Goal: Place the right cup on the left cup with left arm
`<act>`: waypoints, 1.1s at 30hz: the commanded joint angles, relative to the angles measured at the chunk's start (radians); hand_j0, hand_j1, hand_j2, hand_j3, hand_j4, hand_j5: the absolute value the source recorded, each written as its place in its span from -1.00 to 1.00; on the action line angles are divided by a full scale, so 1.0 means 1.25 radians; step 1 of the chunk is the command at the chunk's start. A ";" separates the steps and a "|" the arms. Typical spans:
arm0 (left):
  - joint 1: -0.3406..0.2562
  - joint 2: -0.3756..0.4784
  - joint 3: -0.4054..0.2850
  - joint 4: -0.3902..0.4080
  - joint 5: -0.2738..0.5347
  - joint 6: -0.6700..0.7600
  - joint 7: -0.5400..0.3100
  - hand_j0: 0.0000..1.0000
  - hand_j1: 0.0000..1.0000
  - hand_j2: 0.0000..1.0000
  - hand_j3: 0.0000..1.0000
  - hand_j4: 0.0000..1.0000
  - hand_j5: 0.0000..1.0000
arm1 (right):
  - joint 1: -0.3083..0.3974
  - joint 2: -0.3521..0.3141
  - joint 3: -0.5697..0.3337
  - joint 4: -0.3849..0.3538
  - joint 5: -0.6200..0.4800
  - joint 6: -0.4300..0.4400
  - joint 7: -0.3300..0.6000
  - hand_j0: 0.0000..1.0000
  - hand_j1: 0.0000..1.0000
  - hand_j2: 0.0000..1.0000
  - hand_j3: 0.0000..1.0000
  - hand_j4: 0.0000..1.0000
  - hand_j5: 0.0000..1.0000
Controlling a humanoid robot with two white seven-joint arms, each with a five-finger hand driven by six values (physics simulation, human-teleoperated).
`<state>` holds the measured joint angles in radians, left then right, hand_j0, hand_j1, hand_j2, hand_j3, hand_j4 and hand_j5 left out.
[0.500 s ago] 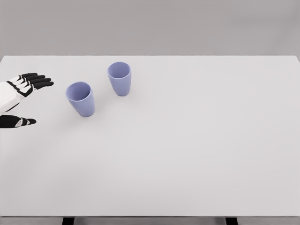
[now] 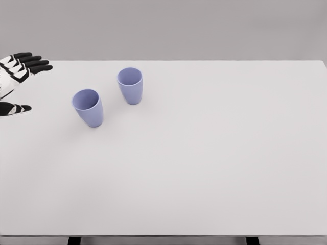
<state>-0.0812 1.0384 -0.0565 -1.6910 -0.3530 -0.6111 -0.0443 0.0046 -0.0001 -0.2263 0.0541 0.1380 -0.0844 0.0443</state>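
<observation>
From the head camera I have a broad, flat white table (image 2: 204, 168) filling most of the view, with a plain grey wall behind it. Two small lavender-blue plastic cups stand upright on it, both open end up, toward the far left part of the surface. The right cup (image 2: 130, 86) sits a little farther from me, and the left cup (image 2: 88, 107) is nearer and to the left of it; the two are close to each other but not touching, with a clear strip of table between them.

My left hand (image 2: 14, 81) shows only at the left edge of the picture, white at the palm with black fingers (image 2: 31, 61). The four fingers are stretched out and slightly fanned, pointing toward the right, and the thumb (the black tip lower down, near the edge) sits well apart from them, so the hand is spread wide and holds nothing. It hovers to the left of the left cup, well apart from it, and farther still from the right cup. Neither cup is touched by anything.

The right arm does not appear anywhere in this view.
</observation>
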 commanded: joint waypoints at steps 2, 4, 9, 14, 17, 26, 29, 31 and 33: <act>-0.016 -0.024 -0.005 0.002 -0.038 0.000 -0.003 1.00 1.00 1.00 1.00 1.00 1.00 | 0.000 0.000 -0.001 0.000 0.000 0.000 0.000 1.00 1.00 1.00 1.00 1.00 1.00; -0.025 -0.022 -0.015 -0.003 -0.029 0.000 -0.075 1.00 1.00 1.00 1.00 1.00 1.00 | 0.000 0.000 0.001 0.000 0.000 0.000 0.000 1.00 1.00 1.00 1.00 1.00 1.00; -0.086 -0.067 -0.031 -0.007 0.137 0.000 -0.451 1.00 1.00 1.00 1.00 1.00 1.00 | 0.000 0.000 0.001 0.000 0.001 0.000 0.000 1.00 1.00 1.00 1.00 1.00 1.00; -0.268 -0.102 -0.149 -0.025 0.223 0.000 -0.453 1.00 1.00 1.00 1.00 1.00 1.00 | 0.000 0.000 0.001 0.001 0.000 0.000 0.000 1.00 1.00 1.00 1.00 1.00 1.00; -0.383 -0.102 -0.282 -0.018 0.241 0.000 -0.453 1.00 1.00 1.00 1.00 1.00 1.00 | 0.000 0.000 -0.001 0.001 0.000 0.000 0.000 1.00 1.00 1.00 1.00 1.00 1.00; -0.662 -0.199 -0.582 0.192 0.265 0.000 -0.453 1.00 1.00 1.00 1.00 1.00 1.00 | 0.000 0.000 -0.001 0.001 0.000 0.000 0.000 1.00 1.00 1.00 1.00 1.00 1.00; -0.735 -0.231 -0.660 0.245 0.287 0.000 -0.453 1.00 1.00 1.00 1.00 1.00 1.00 | 0.000 0.000 0.001 0.000 0.000 0.000 0.000 1.00 1.00 1.00 1.00 1.00 1.00; -0.777 -0.262 -0.678 0.284 0.289 0.000 -0.453 1.00 1.00 1.00 1.00 1.00 1.00 | 0.000 0.000 0.001 0.001 0.000 0.000 0.000 1.00 1.00 1.00 1.00 1.00 1.00; -0.816 -0.287 -0.723 0.327 0.290 0.000 -0.453 1.00 1.00 1.00 1.00 1.00 1.00 | 0.000 0.000 0.001 0.000 0.000 0.000 0.000 1.00 1.00 1.00 1.00 1.00 1.00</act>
<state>-1.1243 0.7114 -0.9100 -1.3339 0.0021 -0.6123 -0.6110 0.0046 0.0000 -0.2259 0.0541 0.1381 -0.0845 0.0444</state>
